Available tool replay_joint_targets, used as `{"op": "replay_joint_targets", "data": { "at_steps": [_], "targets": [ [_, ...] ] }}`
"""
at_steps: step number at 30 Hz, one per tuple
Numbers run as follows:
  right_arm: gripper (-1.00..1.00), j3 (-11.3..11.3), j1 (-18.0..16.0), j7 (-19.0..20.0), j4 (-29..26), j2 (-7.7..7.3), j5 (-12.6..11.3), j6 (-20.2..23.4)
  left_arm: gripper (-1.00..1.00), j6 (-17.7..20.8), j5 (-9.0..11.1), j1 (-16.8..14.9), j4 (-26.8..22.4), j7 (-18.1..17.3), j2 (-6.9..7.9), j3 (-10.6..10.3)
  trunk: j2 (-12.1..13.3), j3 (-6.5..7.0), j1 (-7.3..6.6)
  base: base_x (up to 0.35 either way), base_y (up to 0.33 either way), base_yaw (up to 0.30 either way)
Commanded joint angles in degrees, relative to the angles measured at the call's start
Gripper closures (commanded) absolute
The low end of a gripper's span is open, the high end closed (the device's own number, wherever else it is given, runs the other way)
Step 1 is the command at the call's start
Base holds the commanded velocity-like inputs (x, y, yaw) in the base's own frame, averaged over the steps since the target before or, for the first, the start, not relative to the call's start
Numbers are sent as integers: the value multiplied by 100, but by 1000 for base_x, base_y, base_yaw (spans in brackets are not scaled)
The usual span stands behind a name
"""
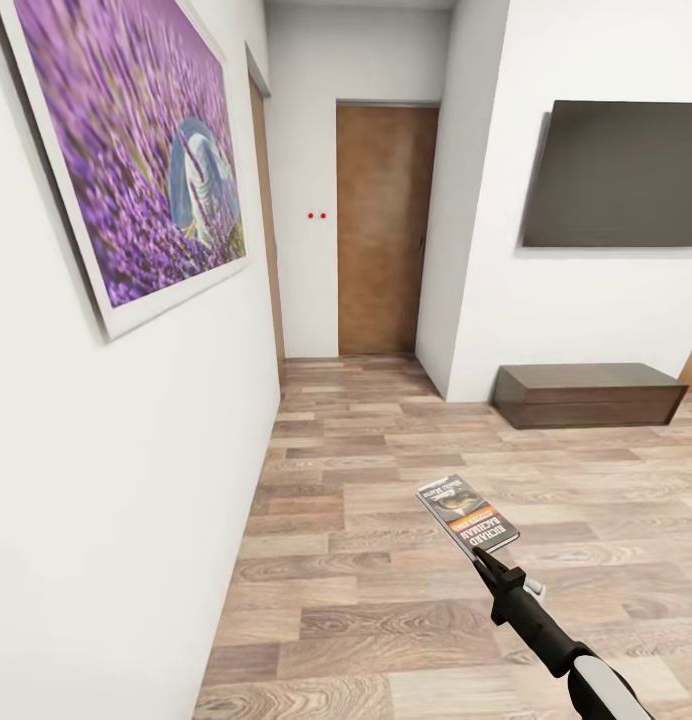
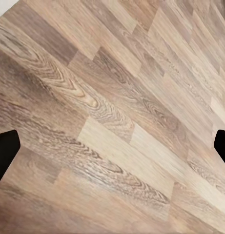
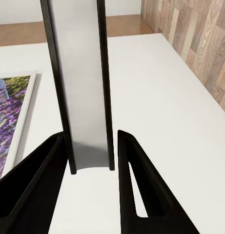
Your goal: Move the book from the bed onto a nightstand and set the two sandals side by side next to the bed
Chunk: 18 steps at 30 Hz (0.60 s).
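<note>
The book [image 1: 468, 512], a thick hardcover with an orange band and light lettering, hangs over the wood-plank floor, and my right gripper [image 1: 483, 557] is shut on its near end. In the right wrist view the book [image 3: 83, 73] stands edge-on between the two black fingers of that gripper [image 3: 90, 139]. My left gripper [image 2: 112, 146] is open, with its fingertips wide apart over bare floor planks. The bed, the nightstand and the sandals are out of view.
A white wall [image 1: 106, 480] runs close along the left and carries a framed purple lavender picture [image 1: 136, 150]. A short corridor ahead ends at a brown door [image 1: 384, 230]. At the right, a dark screen [image 1: 616, 175] hangs above a low dark cabinet [image 1: 586, 393].
</note>
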Motion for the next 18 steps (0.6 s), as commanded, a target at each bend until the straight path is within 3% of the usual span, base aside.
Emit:
{"op": "replay_joint_targets", "data": {
  "at_steps": [1, 18],
  "targets": [
    [100, 2, -4, -2, 0, -3, -73, 48, -100, -21, 54, 1, -8, -5, 5, -49, -2, -4, 1, 136, 0, 0],
    [100, 2, -4, -2, 0, -5, -72, 48, -100, -15, 52, 1, -8, -17, 28, -52, -2, -4, 1, 140, 0, 0]
  ]
}}
